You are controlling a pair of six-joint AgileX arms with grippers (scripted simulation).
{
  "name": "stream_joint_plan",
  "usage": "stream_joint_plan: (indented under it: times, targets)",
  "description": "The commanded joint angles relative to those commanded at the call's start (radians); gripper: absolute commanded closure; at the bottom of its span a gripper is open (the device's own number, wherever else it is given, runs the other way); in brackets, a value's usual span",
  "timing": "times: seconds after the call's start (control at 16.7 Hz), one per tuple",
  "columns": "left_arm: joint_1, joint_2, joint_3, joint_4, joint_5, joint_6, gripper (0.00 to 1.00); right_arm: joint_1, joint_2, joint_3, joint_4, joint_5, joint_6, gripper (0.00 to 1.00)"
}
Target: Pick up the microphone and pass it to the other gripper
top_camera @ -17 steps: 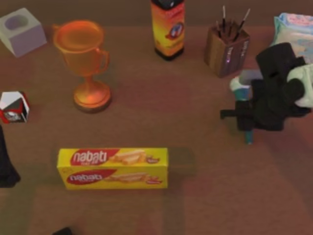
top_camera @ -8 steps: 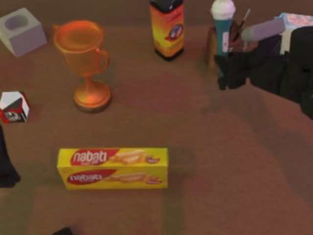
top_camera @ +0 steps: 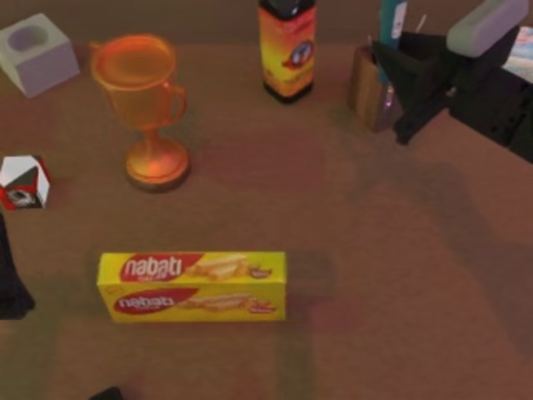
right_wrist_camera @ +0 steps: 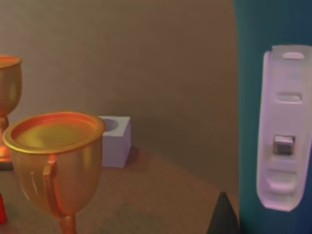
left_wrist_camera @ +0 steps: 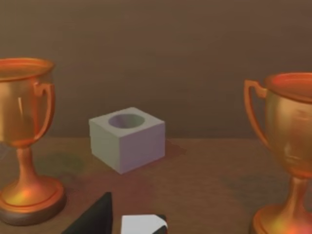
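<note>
1. Spreading across the whole top view is a brown surface (top_camera: 350, 275), cluttered but with bare room in the middle.
2. Reaching in from the far right corner is the right arm. Its black end effector (top_camera: 400, 62), below a pale rounded housing, is pinching the microphone (top_camera: 391, 18). A second ago it was low over the surface on the right, closing on the microphone there. It has since lifted it and carried it toward the far edge, so the pick-up looks done and the handover is still to come.
3. Lying on the near left is a yellow biscuit box (top_camera: 193, 286), flat and lengthwise, well apart from the arm.
4. Standing on the far left is an orange trophy cup (top_camera: 146, 108), with a tall bottle (top_camera: 286, 50) near the far middle.
5. Sitting just beside the right end effector is a brown pen holder (top_camera: 371, 87).
6. Resting in the far left corner is a pale cube with a round hole (top_camera: 37, 52), and a small red and white box (top_camera: 23, 182) sits at the left edge.
7. Showing only as a teal handle cut by the top view's far edge, the microphone stands about upright, long axis vertical. Its head is out of view. In the right wrist view its white strip (right_wrist_camera: 282, 126) faces the camera.
8. Waiting at the near left edge is the left end effector (top_camera: 10, 287), parked and mostly hidden; I cannot tell how its fingers stand.
</note>
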Motion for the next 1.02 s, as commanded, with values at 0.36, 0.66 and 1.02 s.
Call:
stream_joint_plan:
  times: [0.36, 0.66, 1.02]
  targets:
    - [0.0, 0.0, 0.0, 0.0, 0.0, 0.0, 0.0, 0.022, 0.001, 0.003, 0.003, 0.017, 0.003, 1.0]
    - [0.0, 0.0, 0.0, 0.0, 0.0, 0.0, 0.0, 0.191, -0.032, -0.021, 0.054, 0.183, 0.016, 1.0]
    - [0.0, 0.0, 0.0, 0.0, 0.0, 0.0, 0.0, 0.345, -0.071, -0.042, 0.1, 0.334, 0.03, 1.0]
